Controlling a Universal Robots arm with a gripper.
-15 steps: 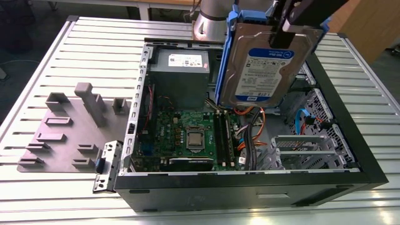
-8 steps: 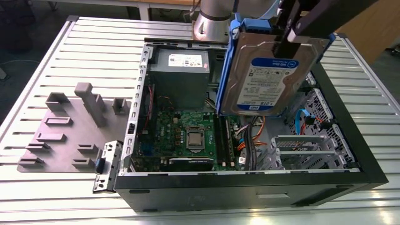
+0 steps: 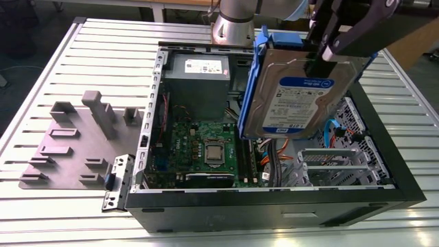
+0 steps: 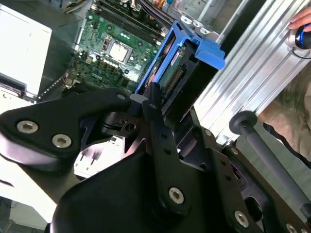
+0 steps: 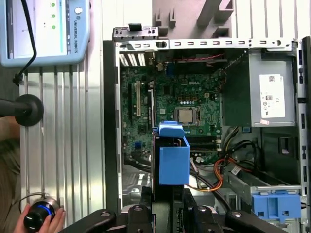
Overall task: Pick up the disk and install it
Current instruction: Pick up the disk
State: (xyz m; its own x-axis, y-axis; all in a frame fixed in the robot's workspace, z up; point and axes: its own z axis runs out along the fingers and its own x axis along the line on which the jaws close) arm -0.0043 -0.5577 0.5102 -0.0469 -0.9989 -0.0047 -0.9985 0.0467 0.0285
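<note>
My gripper [image 3: 322, 57] is shut on the disk [image 3: 296, 103], a silver hard drive with a white-and-blue label in a blue plastic bracket. The disk hangs on edge, lifted above the open computer case [image 3: 274, 206], over its right half in the exterior view. In the first wrist view the disk's blue bracket [image 5: 173, 155] points down toward the motherboard [image 5: 189, 102], with the gripper [image 5: 167, 196] clamped on either side of it. The second wrist view shows the black fingers [image 4: 151, 104] pressed against the disk [image 4: 182, 73].
Inside the case sit a grey power supply box [image 3: 195, 77], a metal drive cage [image 3: 329, 162] with orange and blue cables, and a blue latch [image 5: 274, 204]. A grey fixture plate [image 3: 69, 149] lies beside the case. A hand [image 5: 41, 218] rests on a knob beside a pendant [image 5: 43, 29].
</note>
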